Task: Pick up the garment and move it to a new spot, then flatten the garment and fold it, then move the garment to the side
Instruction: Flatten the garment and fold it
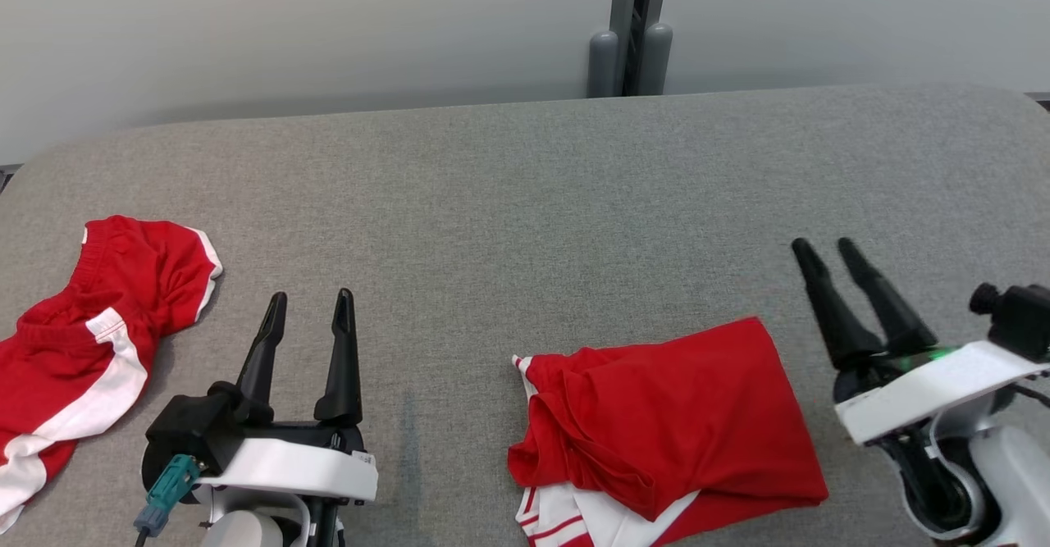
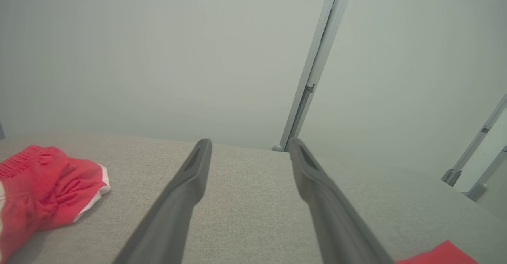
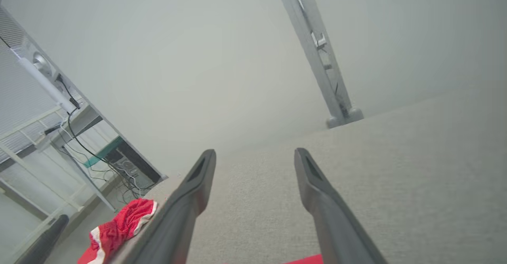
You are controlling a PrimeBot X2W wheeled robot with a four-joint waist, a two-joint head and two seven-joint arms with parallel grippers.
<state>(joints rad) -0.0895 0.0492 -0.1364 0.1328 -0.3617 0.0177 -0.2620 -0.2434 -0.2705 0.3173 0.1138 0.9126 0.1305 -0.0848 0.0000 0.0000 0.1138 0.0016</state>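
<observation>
While the left pincer (image 1: 312,295) and right pincer (image 1: 823,245) both stand released and empty, the folded red garment (image 1: 668,424) lies on the grey surface (image 1: 525,202), long axis running left to right. The right pincer sits just right of the garment; the left pincer is farther off on its left. The right arm is judged nearer for the sideways move.

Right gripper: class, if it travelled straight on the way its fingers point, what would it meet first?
The way looks free: ahead of the right gripper lies bare grey padded surface, then the pale wall. Depth is unclear, so it may skim the surface before reaching the wall.
</observation>
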